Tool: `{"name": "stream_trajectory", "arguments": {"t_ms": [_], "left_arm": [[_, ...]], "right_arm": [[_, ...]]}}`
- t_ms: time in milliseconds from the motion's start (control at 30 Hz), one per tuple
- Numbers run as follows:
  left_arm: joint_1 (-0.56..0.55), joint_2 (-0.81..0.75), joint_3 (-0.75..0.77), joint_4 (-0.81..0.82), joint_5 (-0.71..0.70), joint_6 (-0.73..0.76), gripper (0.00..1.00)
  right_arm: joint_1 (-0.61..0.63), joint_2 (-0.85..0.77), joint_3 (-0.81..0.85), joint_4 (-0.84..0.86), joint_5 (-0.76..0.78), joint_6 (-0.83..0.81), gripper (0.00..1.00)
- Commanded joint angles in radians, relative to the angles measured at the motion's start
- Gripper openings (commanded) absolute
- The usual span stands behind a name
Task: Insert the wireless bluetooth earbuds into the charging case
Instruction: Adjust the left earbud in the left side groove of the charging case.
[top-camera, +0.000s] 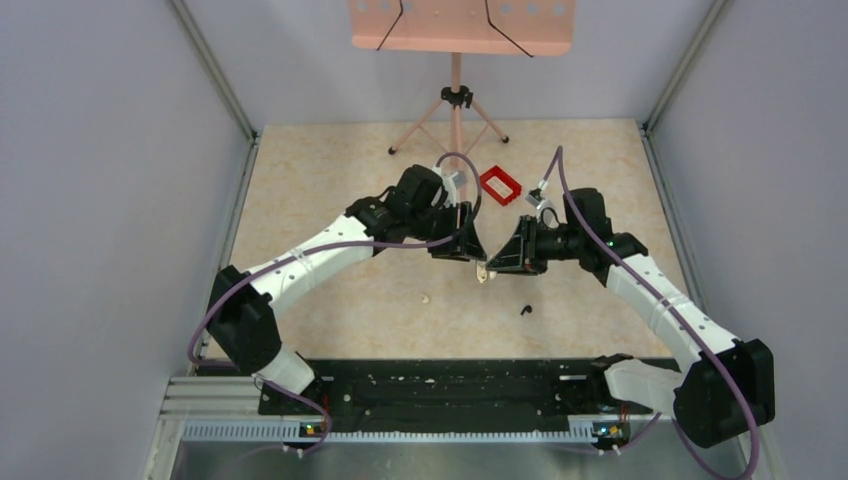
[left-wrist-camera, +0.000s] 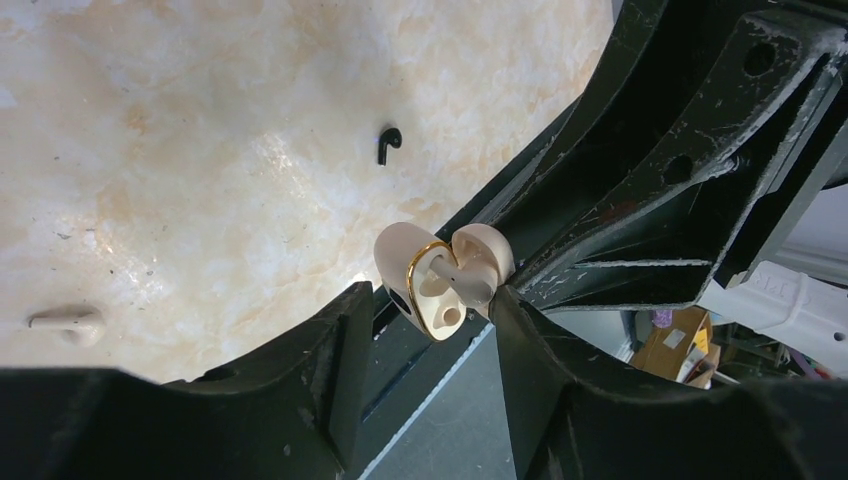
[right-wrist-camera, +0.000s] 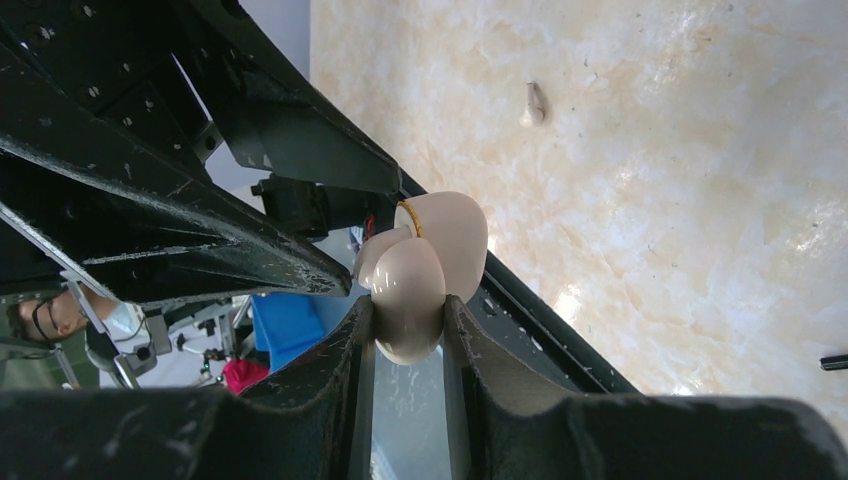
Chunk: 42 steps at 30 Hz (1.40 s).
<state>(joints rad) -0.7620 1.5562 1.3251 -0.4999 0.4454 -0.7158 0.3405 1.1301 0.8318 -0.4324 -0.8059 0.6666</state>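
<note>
The charging case (right-wrist-camera: 430, 250) is cream with a gold rim, not black. My right gripper (right-wrist-camera: 408, 305) is shut on its rounded body and holds it above the table centre (top-camera: 482, 272). In the left wrist view the case (left-wrist-camera: 432, 300) stands open with one cream earbud (left-wrist-camera: 472, 275) lying in it, beside one empty socket. My left gripper (left-wrist-camera: 430, 315) is open, its jaws wide on either side of the case, and the right fingertip touches the earbud's end. A second cream earbud (left-wrist-camera: 68, 322) lies on the table (top-camera: 426, 298). A tiny black comma-shaped earbud (left-wrist-camera: 387, 143) lies apart (top-camera: 524, 310).
A red rectangular tray (top-camera: 500, 185) sits behind the two grippers. A pink stand on a tripod (top-camera: 456, 100) is at the back of the table. Grey walls close in both sides. The arms' black base rail (top-camera: 440, 390) runs along the near edge.
</note>
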Motion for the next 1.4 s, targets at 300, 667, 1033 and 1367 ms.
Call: {"name": "stream_trajectory", "arguments": {"t_ms": [300, 667, 1033, 1367], "left_arm": [[-0.005, 0.015, 0.070, -0.040, 0.022, 0.048, 0.52], [-0.005, -0.003, 0.054, -0.002, 0.015, -0.022, 0.58], [-0.005, 0.029, 0.036, 0.052, 0.023, -0.069, 0.48], [-0.008, 0.062, 0.092, -0.053, 0.022, -0.018, 0.45]], "right_arm": [[0.010, -0.015, 0.017, 0.045, -0.009, 0.013, 0.00], [0.009, -0.019, 0.023, 0.047, 0.005, 0.009, 0.00], [0.010, -0.018, 0.028, 0.047, 0.012, 0.015, 0.00], [0.010, -0.016, 0.030, 0.046, 0.015, 0.015, 0.00]]}}
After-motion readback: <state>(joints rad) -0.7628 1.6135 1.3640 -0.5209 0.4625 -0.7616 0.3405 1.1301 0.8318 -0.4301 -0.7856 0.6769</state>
